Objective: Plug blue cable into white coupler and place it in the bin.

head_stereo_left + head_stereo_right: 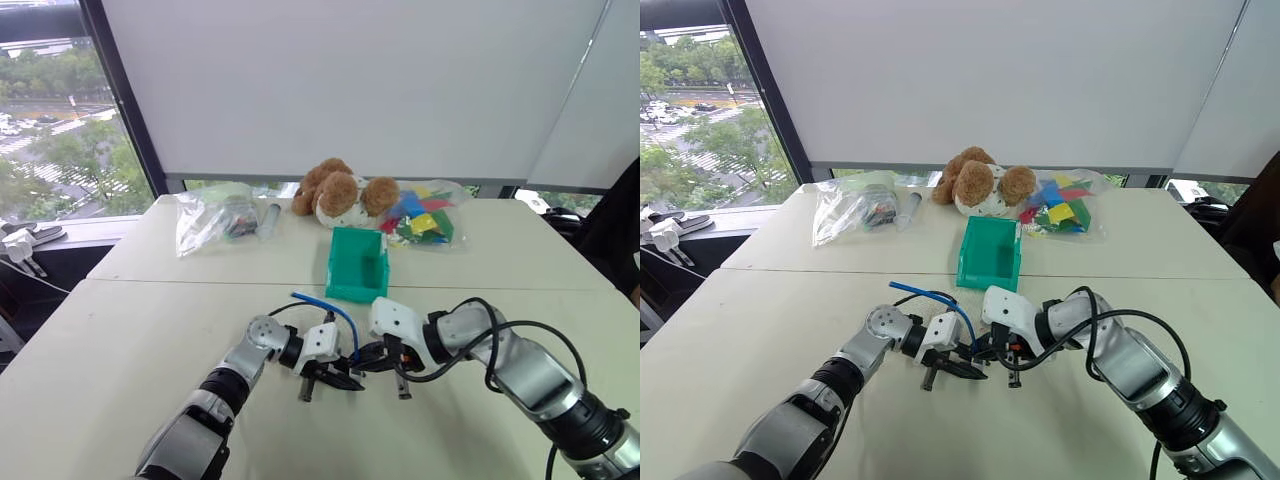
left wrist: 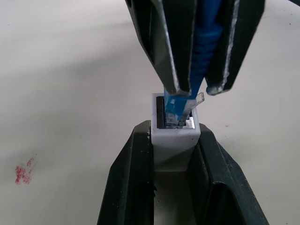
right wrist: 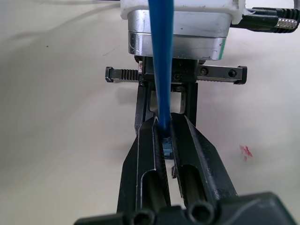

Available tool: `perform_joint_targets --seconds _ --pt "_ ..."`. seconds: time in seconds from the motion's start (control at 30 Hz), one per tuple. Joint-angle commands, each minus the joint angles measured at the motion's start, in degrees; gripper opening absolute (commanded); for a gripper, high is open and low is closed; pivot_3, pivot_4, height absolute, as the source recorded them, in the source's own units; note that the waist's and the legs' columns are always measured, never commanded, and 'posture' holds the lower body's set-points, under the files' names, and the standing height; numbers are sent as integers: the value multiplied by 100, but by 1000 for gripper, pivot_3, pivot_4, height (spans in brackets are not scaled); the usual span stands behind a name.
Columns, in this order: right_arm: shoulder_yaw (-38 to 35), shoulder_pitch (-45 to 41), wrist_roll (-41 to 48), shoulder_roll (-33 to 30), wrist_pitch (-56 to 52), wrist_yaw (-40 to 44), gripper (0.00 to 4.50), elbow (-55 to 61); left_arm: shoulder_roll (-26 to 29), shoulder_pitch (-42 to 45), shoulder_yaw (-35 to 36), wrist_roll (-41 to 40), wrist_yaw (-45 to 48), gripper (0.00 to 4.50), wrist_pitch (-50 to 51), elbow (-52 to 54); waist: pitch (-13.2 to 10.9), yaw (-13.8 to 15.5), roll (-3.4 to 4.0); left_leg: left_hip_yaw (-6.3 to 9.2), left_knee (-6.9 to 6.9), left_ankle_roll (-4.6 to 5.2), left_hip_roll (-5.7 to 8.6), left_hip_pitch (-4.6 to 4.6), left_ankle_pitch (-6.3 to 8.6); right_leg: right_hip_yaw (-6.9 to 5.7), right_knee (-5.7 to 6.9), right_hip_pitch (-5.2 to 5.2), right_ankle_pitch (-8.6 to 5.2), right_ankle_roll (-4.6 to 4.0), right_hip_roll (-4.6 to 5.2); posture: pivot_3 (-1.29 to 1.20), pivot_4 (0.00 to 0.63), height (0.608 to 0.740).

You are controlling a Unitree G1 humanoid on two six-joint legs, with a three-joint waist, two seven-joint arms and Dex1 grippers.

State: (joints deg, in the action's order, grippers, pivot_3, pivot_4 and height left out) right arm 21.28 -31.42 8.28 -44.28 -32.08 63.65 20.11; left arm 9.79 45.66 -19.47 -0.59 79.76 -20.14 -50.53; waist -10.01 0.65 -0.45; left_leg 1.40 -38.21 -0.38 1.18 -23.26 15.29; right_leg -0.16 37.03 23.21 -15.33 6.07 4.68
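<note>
Blue cable [image 2: 202, 56] has its clear plug sitting in the dark socket of the white coupler [image 2: 176, 133], only partly in, with the plug's latch tab standing up beside the opening. Both arms reach in over the pale worktop [image 1: 120, 340] and meet low at its middle, wrists bent toward each other. The left end effector [image 2: 173, 187] is clenched on the coupler, one black finger on each side of the white block. The right end effector [image 3: 165, 140] points in from the opposite side and is clamped on the cable just behind the plug; from there the cord [image 1: 322, 305] arcs up and back over the left wrist. The teal bin [image 1: 357, 265] stands just beyond the two end effectors, nearer the far edge. Behind it lie a brown stuffed toy [image 1: 340, 192], a clear bag of coloured blocks [image 1: 420, 220] and another clear bag [image 1: 215, 215].
</note>
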Motion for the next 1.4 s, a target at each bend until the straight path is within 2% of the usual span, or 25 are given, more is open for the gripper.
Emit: perform_joint_targets --seconds 0.03,0.3,0.5,0.77,1.03,1.13,1.23,1.3,1.4 --pt "173 127 -87 62 39 18 0 -16 68 -151 -158 282 -103 369 120 -96 3 -1 -1 0 0 0 0 0 0 0 0 0 0 0 0 0 150 740" --pt "344 459 -398 47 346 3 0 -505 83 -202 -165 264 -97 369 172 -17 59 -5 -32 0 3 0 -1 19 0 0 -3 -18 0 -1 -1 0 150 740" --pt "359 569 -441 171 418 -25 0 -709 93 -237 -173 258 -92 369 209 37 69 -8 -33 1 25 5 -5 83 5 -1 -30 -82 -2 -4 -1 0 150 740" --pt "121 536 -277 201 264 -32 0 -550 176 -266 -64 157 -80 369 362 217 93 -13 -31 2 27 7 -9 83 6 -1 -35 -82 -2 -3 0 0 150 740" --pt "-237 496 -154 49 108 -56 0 -277 627 -480 204 -218 55 4322 860 1177 91 -24 -29 2 38 8 -11 73 7 0 -46 -71 -2 -4 10 0 150 740" --pt "-600 500 146 -33 -119 -75 0 17 994 -577 607 -557 -139 4425 1227 1829 88 -14 -27 2 39 7 -10 49 7 0 -49 -51 -2 -4 25 0 150 740" --pt "-1075 251 481 -28 -322 -156 0 85 1301 -614 1183 -929 -592 4425 1798 2317 83 -4 -24 5 21 5 -8 -18 6 0 -37 16 2 -5 31 0 150 740" --pt "-1323 -15 606 39 -352 -254 0 -49 1419 -630 1522 -1109 -935 4425 2101 2487 75 -2 -14 5 20 5 -3 -23 5 0 -35 21 3 -4 36 0 150 740" --pt "-1471 -819 415 224 -11 -560 0 -892 1681 -754 1978 -1347 -1313 4425 2600 2627 71 -25 -9 3 20 5 0 -22 6 -1 -37 20 3 -4 36 0 150 740"
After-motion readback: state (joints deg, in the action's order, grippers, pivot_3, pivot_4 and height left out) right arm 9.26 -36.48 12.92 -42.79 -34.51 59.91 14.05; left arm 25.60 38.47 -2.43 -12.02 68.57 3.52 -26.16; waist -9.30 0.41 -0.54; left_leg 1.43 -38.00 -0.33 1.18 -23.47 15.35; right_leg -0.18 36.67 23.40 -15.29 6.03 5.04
